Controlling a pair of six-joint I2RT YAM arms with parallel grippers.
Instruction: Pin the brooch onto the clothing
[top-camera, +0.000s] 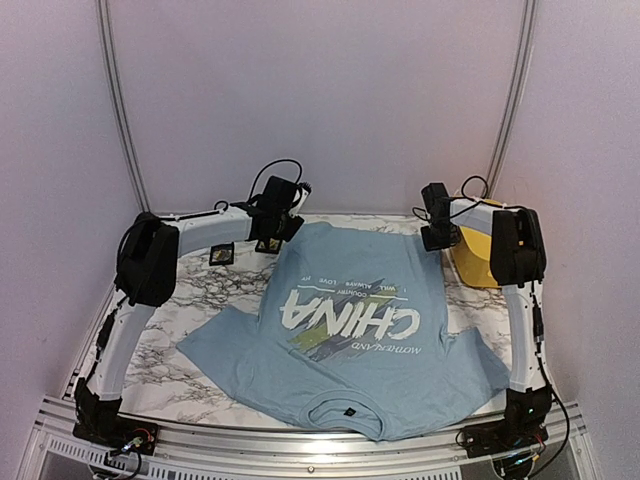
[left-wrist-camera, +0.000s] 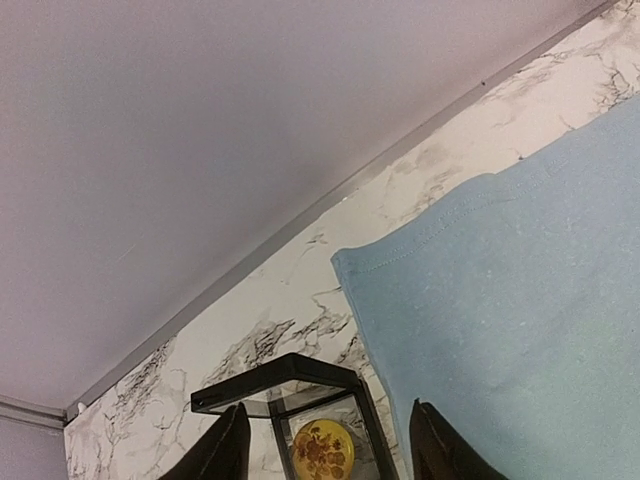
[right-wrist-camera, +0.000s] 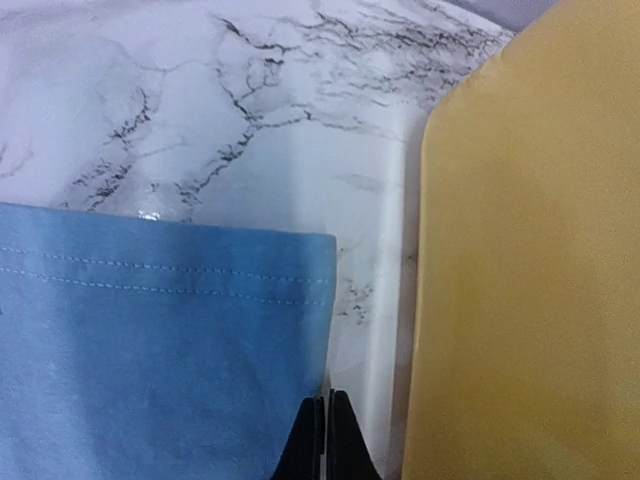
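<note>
Our light blue T-shirt (top-camera: 345, 340) lies flat on the marble-patterned table (top-camera: 215, 295), collar at the near edge. By its far-left hem corner a round yellow brooch (left-wrist-camera: 322, 450) sits in a black-framed glass box (left-wrist-camera: 275, 385); our left claw (left-wrist-camera: 330, 420) hangs over it, jaws apart. Our right claw (right-wrist-camera: 327, 410), closed tight, is at the far-right hem corner, beside a smooth yellow object (right-wrist-camera: 530, 260). Bare marble lines the far edge.

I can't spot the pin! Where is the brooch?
In the left wrist view, the brooch sits inside a black-framed glass box, below the left gripper, just left of the T-shirt.
</note>
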